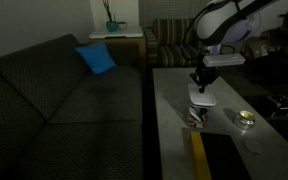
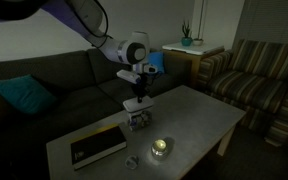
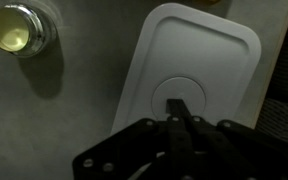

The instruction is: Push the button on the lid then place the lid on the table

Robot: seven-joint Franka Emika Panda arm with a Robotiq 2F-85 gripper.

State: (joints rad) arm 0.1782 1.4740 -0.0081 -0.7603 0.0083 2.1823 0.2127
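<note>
Wrist view: gripper (image 3: 178, 104) at a flat white rounded-rectangular plastic lid (image 3: 199, 45).
Jaws pressed together at lower centre, tips on the lid's round button (image 3: 160, 92); in an exterior view the arm (image 2: 102, 34) drops vertically.

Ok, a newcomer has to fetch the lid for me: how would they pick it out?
Start at the long pale grey table beside the dark sofa. Partway along it, under the robot's shut claw, a patterned container carries the lid. It is flat, white and rounded-rectangular, unlike the small round shiny tin lying nearby.
</note>
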